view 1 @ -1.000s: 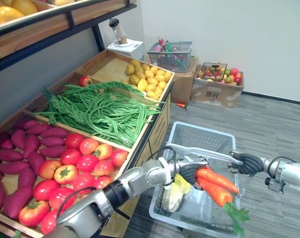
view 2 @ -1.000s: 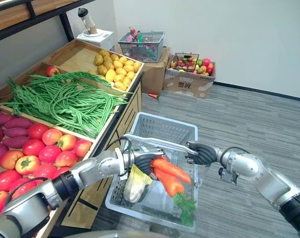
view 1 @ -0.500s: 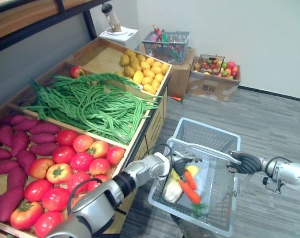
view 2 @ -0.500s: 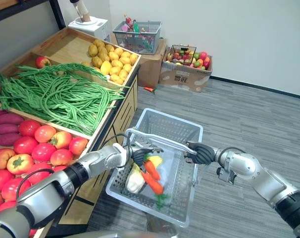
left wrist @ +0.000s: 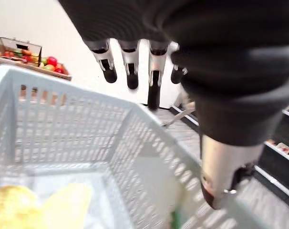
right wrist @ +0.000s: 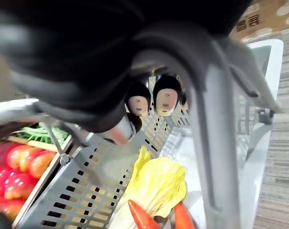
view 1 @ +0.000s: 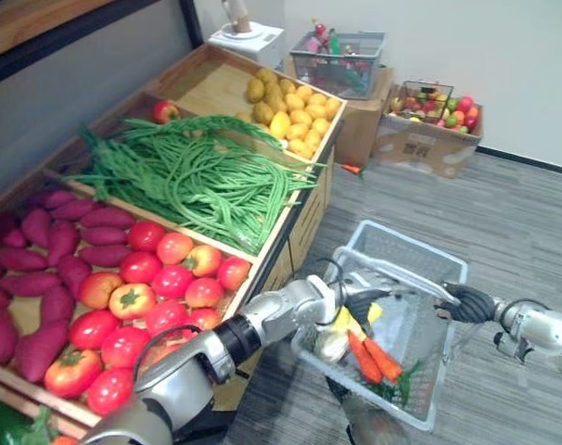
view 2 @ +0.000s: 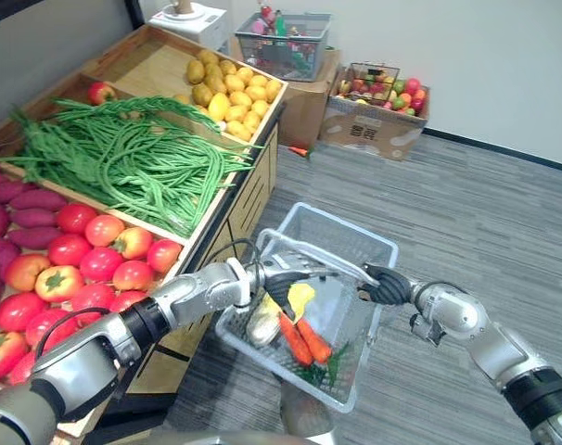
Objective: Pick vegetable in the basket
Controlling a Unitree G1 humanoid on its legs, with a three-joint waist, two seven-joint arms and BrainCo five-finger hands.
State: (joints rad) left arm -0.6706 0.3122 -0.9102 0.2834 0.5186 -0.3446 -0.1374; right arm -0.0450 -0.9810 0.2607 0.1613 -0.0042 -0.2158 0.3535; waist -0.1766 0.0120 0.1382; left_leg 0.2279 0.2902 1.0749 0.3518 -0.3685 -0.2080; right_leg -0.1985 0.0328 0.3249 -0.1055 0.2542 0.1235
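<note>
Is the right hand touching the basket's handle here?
Touching. The right wrist view shows the right hand with its fingers curled round the grey handle of the basket, leaving no gap between them.

Basket (view 2: 348,239) is matt grey plastic mesh; handle (view 2: 325,264) looks smooth; crates (view 1: 203,89) are bare matt wood; tomatoes (view 1: 160,278) are glossy; box (view 1: 425,150) is brown cardboard.

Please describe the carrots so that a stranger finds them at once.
Beside the wooden stand, the right hand holds a grey basket. In it lie two carrots, the only orange things, with green tops, next to yellow vegetables.
</note>
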